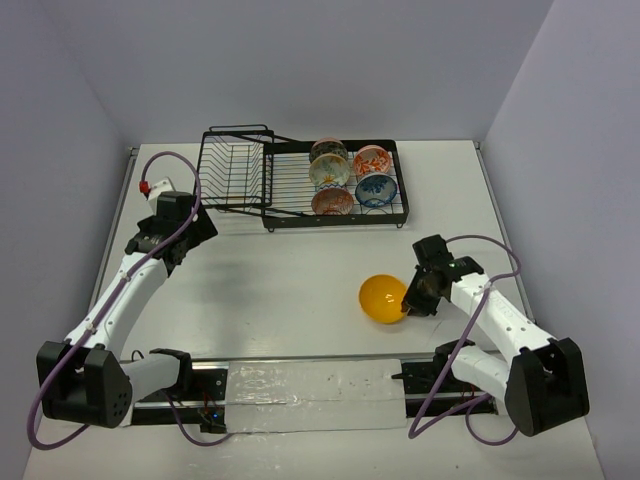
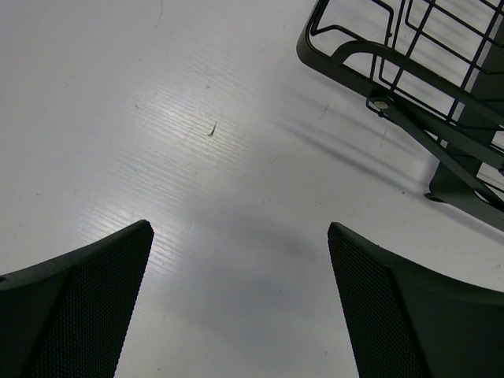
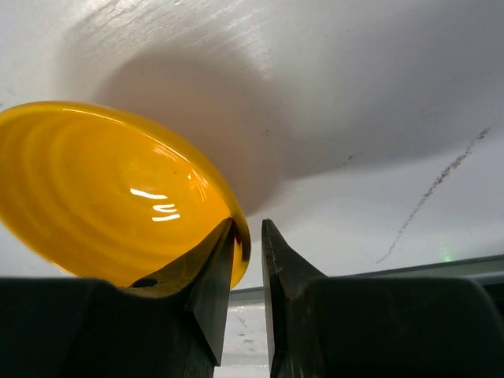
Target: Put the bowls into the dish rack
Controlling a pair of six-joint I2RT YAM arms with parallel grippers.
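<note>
Loaded: five small round patterned bowls [image 1: 330,172], standing in two short rows in the right half of the long black wire dish rack [image 1: 240,170] at the far side of the white table [image 1: 280,290].
Left to load: one small, plain, glossy orange-yellow bowl [image 1: 385,299] [image 3: 110,197], on the table well apart from the rack and close to the right arm.
Right gripper [image 1: 411,298] [image 3: 249,252]: at the near right edge of the orange-yellow bowl, jaws almost together astride the rim, one finger inside and one outside. Firm pinch or only a loose straddle: cannot tell, as a thin gap shows beside the rim.
Left gripper [image 2: 240,232]: wide open, holding nothing, above bare table just beside the rack's tilted basket end.
Progress, as judged: five of six bowls in, with the last at the pick-up stage.
Remaining, as judged: secure the rim grip, lift, carry across to the rack, and set down in a free slot left of the loaded bowls.
</note>
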